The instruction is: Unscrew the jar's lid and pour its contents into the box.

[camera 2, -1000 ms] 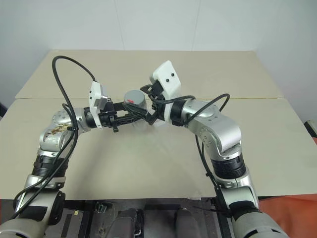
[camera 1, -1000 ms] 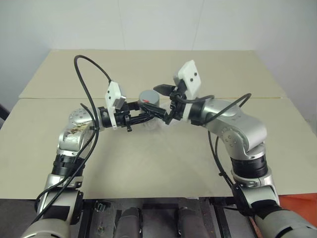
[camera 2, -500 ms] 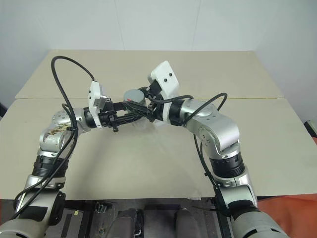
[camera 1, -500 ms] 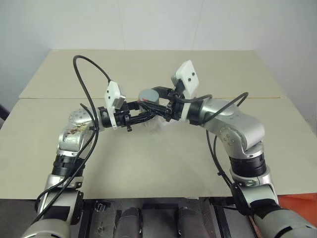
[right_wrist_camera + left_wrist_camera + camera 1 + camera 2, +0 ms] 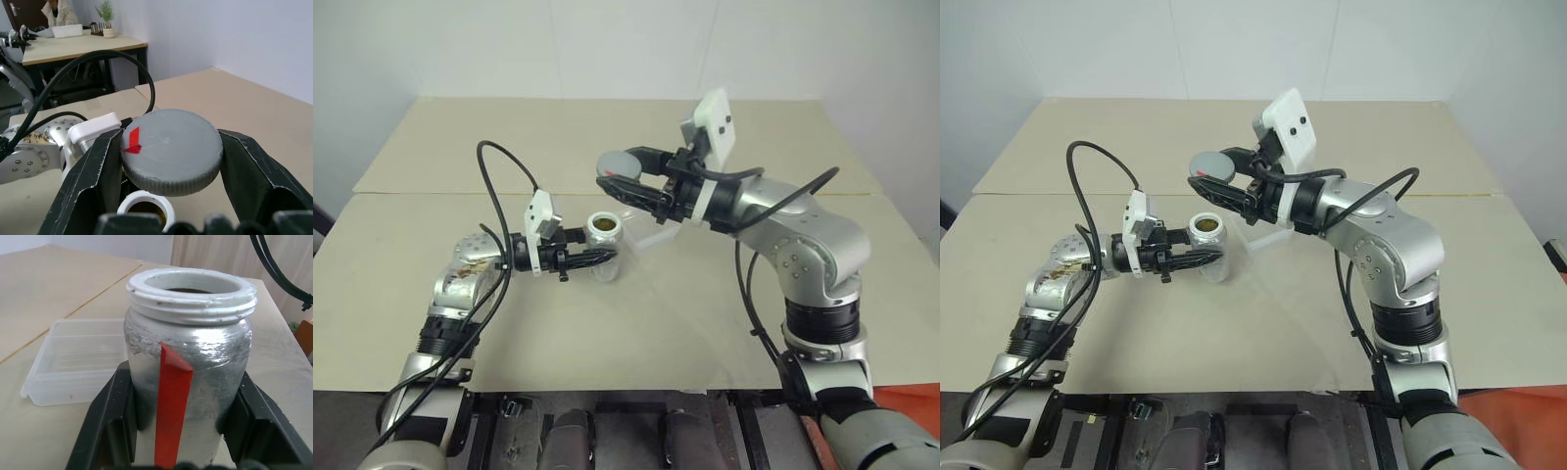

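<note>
Beige table (image 5: 607, 323); clear box (image 5: 78, 360) lying on it.

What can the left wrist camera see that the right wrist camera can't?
Left wrist view alone: the clear box lying on the table behind the jar, and the jar's silvery side with its red strip, clamped by the left pincer.

Right wrist view alone: the grey lid with its red mark, gripped by the right pincer above the jar, plus a far desk with a potted plant.

Both: the open jar with its white rim, and the beige table.
</note>
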